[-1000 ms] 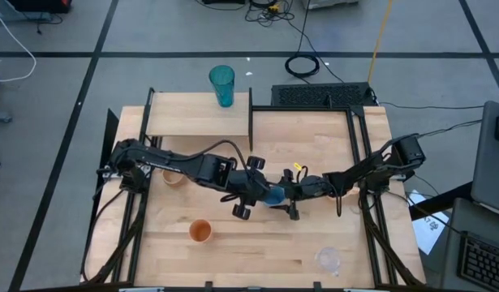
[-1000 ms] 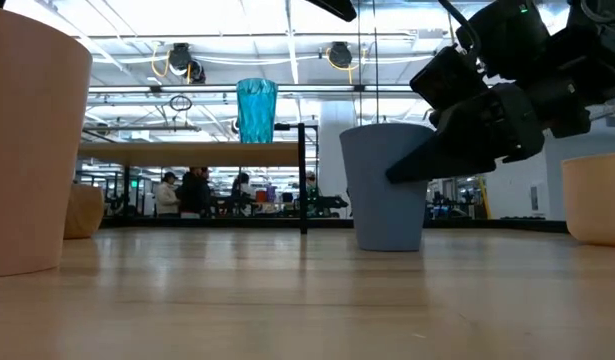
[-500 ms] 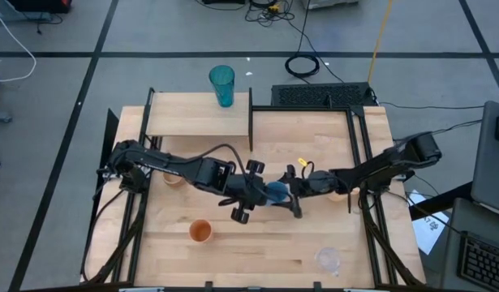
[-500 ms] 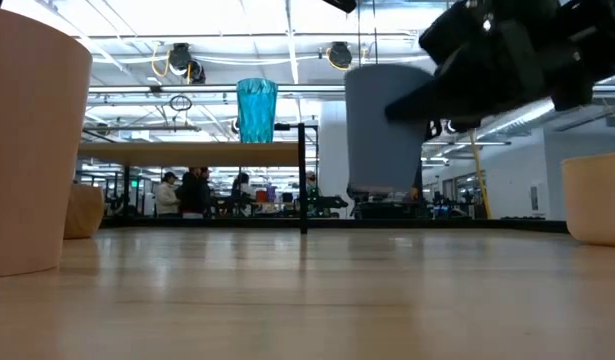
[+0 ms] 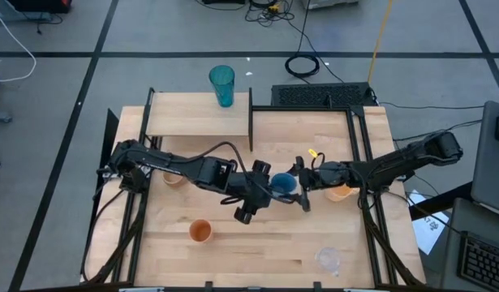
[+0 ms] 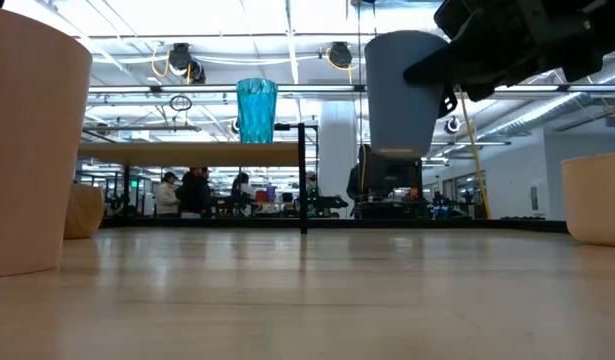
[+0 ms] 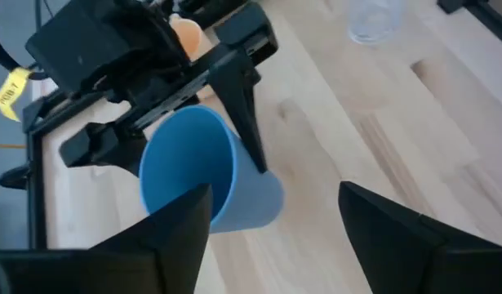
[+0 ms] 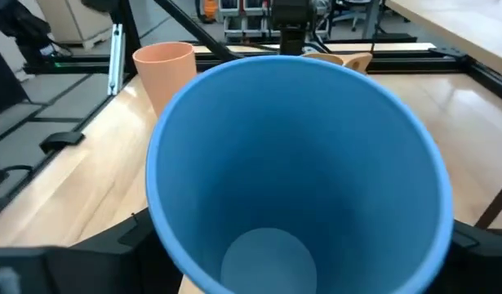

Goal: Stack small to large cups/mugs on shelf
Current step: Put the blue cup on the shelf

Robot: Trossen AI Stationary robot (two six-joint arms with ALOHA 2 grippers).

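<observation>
The right pincer (image 5: 300,188) is pinching the blue cup (image 5: 282,184) above the desk's (image 5: 257,243) middle while the left pincer (image 5: 257,191) is spread beside it, risking a knock and drop.

Six cups (image 5: 283,183), one shelf (image 5: 184,115)

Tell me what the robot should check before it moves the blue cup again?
1. Right gripper holding the blue cup: ok, its fingers clasp the cup.
2. Left gripper let go: ok, fingers open and off the cup.
3. Cup clear of the table: ok, it hangs in the air in the low view.
4. Room on the shelf: ok, only the teal tumbler stands at its far edge.
5. Cup empty: ok, right wrist view shows a bare bottom.
6. Grip firm enough for the trip: cannot tell.
</observation>
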